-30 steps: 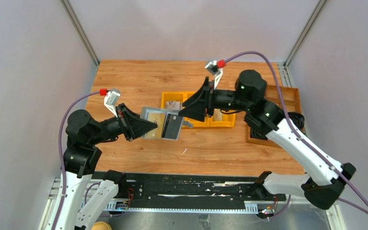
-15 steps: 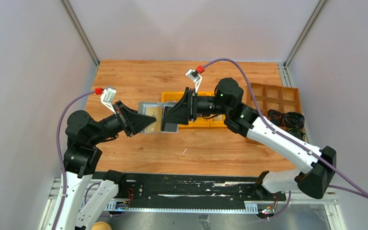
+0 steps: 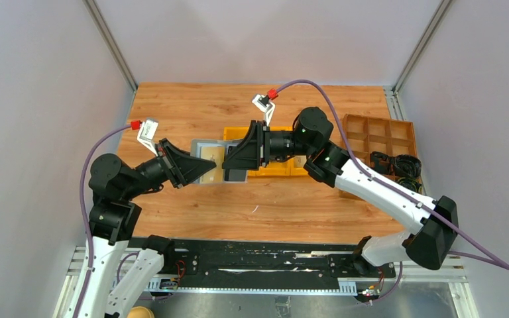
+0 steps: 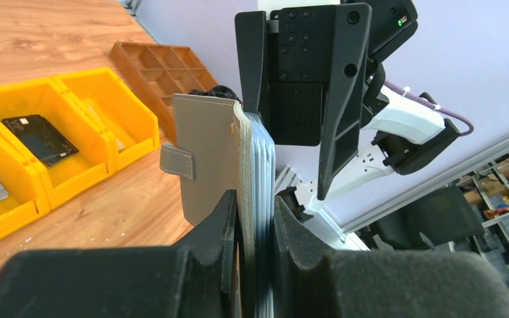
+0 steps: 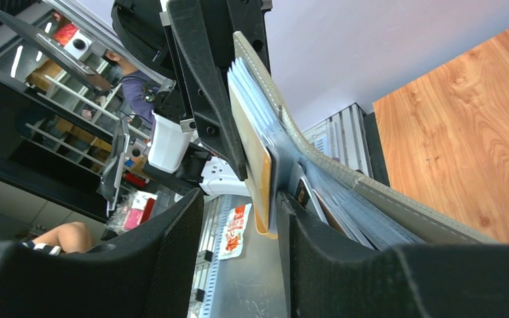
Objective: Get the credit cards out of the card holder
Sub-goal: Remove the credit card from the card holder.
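My left gripper [image 3: 207, 169] is shut on the grey card holder [image 3: 203, 147], holding it open above the table. In the left wrist view the holder [image 4: 205, 159] stands upright between the fingers, its sleeves pinched edge-on. My right gripper [image 3: 229, 163] faces it from the right. Its jaws straddle a tan credit card [image 5: 255, 162] that sticks out of the holder [image 5: 371, 192]. The card lies against the right finger [image 5: 344, 265], and a wide gap separates it from the left finger. More cards sit in the sleeves behind it.
A yellow three-part bin tray [image 3: 305, 171] lies behind the grippers, with a dark card [image 4: 36, 138] in one bin. A brown compartment tray [image 3: 378, 132] stands at the right, with black cables [image 3: 397, 164] in it.
The right arm has swung left from over the yellow bins to the holder. Its jaws have narrowed around the tan card. The left arm has barely moved.
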